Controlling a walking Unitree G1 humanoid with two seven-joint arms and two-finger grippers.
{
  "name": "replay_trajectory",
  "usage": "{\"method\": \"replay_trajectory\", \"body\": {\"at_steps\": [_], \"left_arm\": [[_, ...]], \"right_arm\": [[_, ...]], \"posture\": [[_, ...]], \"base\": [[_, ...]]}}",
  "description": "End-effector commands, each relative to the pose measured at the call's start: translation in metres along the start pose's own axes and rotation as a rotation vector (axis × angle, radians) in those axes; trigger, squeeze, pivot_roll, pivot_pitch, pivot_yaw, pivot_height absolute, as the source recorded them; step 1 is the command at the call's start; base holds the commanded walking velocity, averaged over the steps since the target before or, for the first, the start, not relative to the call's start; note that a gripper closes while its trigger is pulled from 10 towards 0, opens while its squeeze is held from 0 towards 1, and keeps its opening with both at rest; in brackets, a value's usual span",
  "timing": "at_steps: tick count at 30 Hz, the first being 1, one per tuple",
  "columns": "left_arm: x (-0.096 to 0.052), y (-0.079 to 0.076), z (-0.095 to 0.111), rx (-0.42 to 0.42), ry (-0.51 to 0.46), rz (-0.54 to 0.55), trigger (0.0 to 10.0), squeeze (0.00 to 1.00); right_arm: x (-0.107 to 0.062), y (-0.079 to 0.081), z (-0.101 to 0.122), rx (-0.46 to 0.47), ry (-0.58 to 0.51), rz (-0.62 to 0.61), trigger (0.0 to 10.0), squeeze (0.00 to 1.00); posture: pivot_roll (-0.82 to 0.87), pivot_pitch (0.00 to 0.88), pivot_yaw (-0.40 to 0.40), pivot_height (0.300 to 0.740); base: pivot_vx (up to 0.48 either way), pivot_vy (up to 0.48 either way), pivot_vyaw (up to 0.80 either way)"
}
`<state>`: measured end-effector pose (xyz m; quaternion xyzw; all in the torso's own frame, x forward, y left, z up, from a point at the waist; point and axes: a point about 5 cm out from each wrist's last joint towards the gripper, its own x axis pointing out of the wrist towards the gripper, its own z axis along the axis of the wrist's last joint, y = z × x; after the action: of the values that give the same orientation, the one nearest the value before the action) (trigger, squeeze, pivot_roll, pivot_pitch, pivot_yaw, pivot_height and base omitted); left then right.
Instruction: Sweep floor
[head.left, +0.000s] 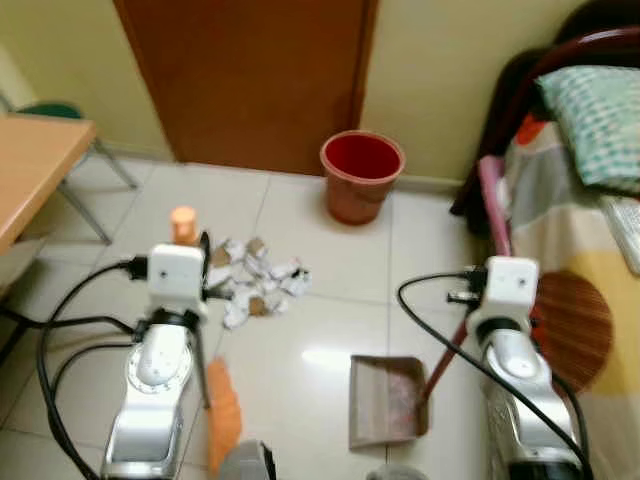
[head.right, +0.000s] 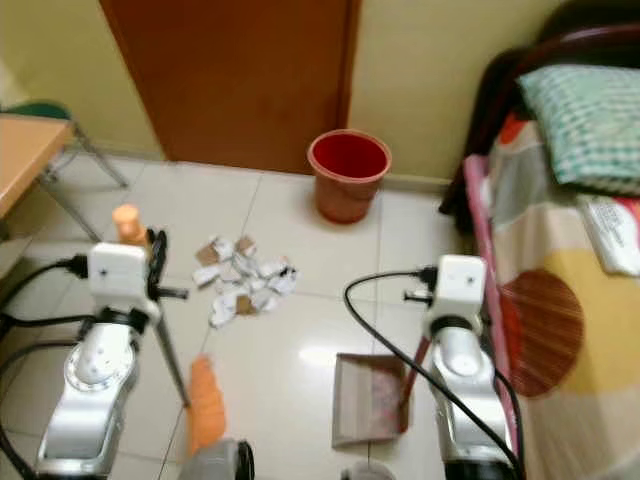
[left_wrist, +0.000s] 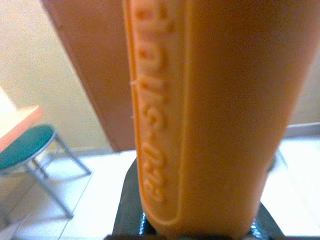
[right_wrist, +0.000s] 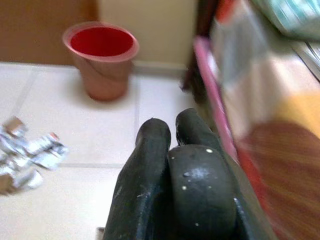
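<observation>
My left gripper (head.left: 204, 266) is shut on an orange broom handle (left_wrist: 210, 115), whose top (head.left: 183, 222) rises above the wrist. The orange bristles (head.left: 223, 408) rest on the tiles near my feet. A pile of crumpled paper scraps (head.left: 256, 282) lies on the floor just right of that gripper. My right gripper (right_wrist: 171, 123) is shut on the dark upright handle (head.left: 441, 368) of a brown dustpan (head.left: 387, 401). The dustpan sits flat on the floor, nearer to me than the scraps and to their right.
A red waste bin (head.left: 361, 176) stands by the wall beside a brown door (head.left: 245, 70). A bed (head.left: 575, 230) with a patterned cover runs along the right. At the left are a wooden table (head.left: 30, 160) and a green-seated chair (head.left: 55, 110).
</observation>
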<state>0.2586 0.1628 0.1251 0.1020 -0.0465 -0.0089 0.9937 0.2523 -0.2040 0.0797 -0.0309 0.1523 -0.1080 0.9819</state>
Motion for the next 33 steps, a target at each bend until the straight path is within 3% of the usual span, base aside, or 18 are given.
{"method": "replay_trajectory", "body": {"at_steps": [1,5,11,16,17,20,21,26,33], "left_arm": [[0.001,-0.007,0.011,-0.032,-0.051,-0.016,10.0,0.00],[0.002,-0.007,0.012,-0.031,-0.050,-0.015,10.0,0.00],[0.003,-0.007,0.013,-0.026,-0.049,-0.019,10.0,0.00],[0.007,-0.008,0.018,-0.014,-0.073,-0.030,10.0,0.00],[0.008,-0.008,0.021,-0.011,-0.092,-0.035,10.0,0.00],[0.010,-0.008,0.027,0.001,-0.115,-0.035,10.0,0.00],[0.012,-0.006,0.035,-0.029,-0.130,-0.018,10.0,0.00],[0.018,-0.011,0.054,-0.050,-0.189,-0.021,10.0,0.00],[0.023,-0.014,0.061,-0.026,-0.234,-0.044,10.0,0.00]], "right_arm": [[-0.002,-0.013,-0.003,-0.043,0.053,-0.031,10.0,0.00],[-0.004,-0.024,-0.009,-0.082,0.152,-0.029,10.0,0.00],[-0.008,-0.022,-0.011,-0.120,0.225,0.024,10.0,0.00],[-0.001,-0.015,0.012,-0.031,0.094,0.013,10.0,0.00],[0.003,-0.011,0.030,0.016,-0.012,0.009,10.0,0.00],[0.006,-0.008,0.044,0.040,-0.094,0.011,10.0,0.00],[0.007,-0.006,0.048,0.043,-0.117,0.005,10.0,0.00],[0.011,-0.002,0.045,0.012,-0.123,-0.001,10.0,0.00],[0.020,0.007,0.043,0.019,-0.128,0.030,10.0,0.00]], "posture": [[-0.03,0.127,-0.034,0.740],[-0.05,0.131,-0.030,0.740],[-0.05,0.132,-0.019,0.740],[-0.05,0.135,-0.020,0.740],[-0.05,0.137,-0.030,0.740],[-0.05,0.137,-0.034,0.740],[-0.05,0.133,-0.034,0.740],[-0.03,0.122,-0.039,0.740],[-0.03,0.119,-0.040,0.740]], "base": [[0.000,0.000,0.00],[0.000,0.000,0.00],[0.000,0.000,0.00],[0.000,0.000,0.00],[0.000,0.000,0.00],[0.000,0.000,0.00],[0.000,0.000,0.00],[0.000,0.000,0.00],[0.000,0.000,0.00]]}}
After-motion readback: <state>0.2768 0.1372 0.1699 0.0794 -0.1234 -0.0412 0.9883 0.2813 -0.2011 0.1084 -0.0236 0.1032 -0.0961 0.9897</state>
